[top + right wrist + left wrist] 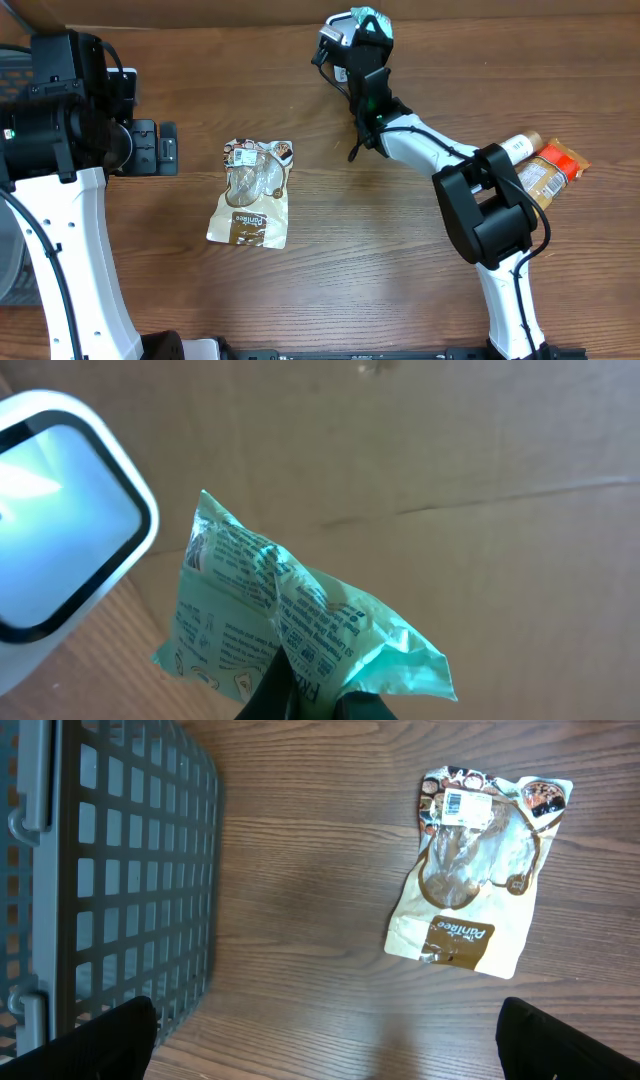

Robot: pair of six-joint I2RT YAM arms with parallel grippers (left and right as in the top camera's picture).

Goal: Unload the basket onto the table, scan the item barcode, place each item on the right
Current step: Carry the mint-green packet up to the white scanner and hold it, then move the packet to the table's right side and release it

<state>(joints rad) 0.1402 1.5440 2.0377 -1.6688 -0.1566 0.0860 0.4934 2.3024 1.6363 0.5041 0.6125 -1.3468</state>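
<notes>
A: Is a container seen?
B: A grey basket, at frame left; its content cannot be told.
A: The item?
B: The green packet is pinched in the closed right gripper, upper centre, beside the scanner. The left gripper is spread wide, empty, over the wooden table.

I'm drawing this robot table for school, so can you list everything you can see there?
green packet: one, green, pinched in the right hand
scanner: one, white with a shiny window, beside the green packet
snack pouch: one, cream and brown, flat mid-table
basket: one, grey, left side
bottle: one, pale with a brown cap, right side
orange packet: one, orange, beside the bottle
table: one, brown wood
left hand: one, black, open, empty
right hand: one, black, shut on the green packet
</notes>
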